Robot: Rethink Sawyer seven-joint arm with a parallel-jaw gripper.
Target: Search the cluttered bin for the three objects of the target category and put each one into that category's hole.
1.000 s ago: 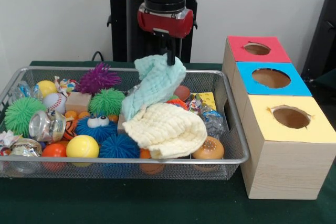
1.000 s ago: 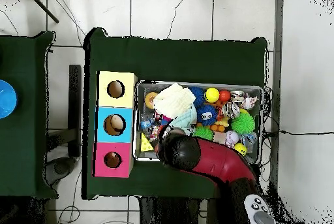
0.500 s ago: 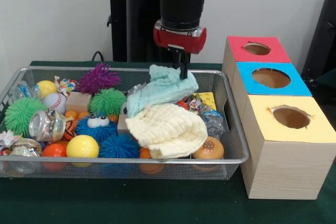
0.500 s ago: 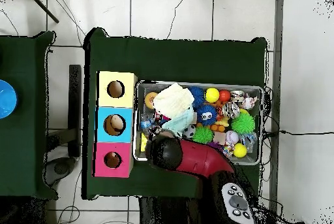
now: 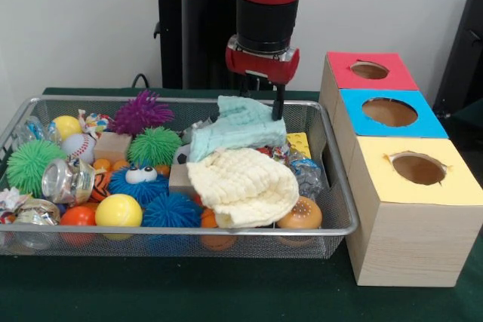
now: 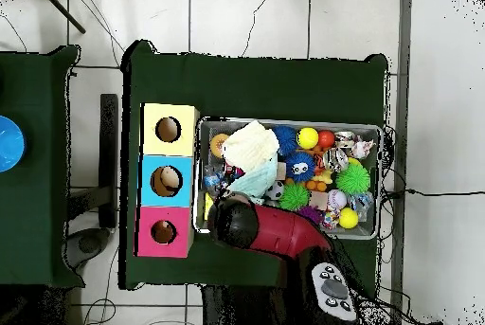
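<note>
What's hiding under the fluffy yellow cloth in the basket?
Peeking out beneath the yellow cloth are an orange ball, a burger-bun toy, a blue spiky ball and a small block. Whatever lies under its middle is covered.

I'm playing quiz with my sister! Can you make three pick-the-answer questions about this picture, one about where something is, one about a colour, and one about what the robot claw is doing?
1. Where is the pale yellow cloth?
A. in the wire bin
B. on the boxes
C. on the floor

2. What colour is the middle box top?
A. green
B. blue
C. white

3. What is the gripper doing?
A. hanging with nothing in it
B. pinching the light blue cloth
C. holding a ball

Answers:
1 A, it lies on the toys there.
2 B, between red and yellow.
3 A, its tips are wide open.
</note>
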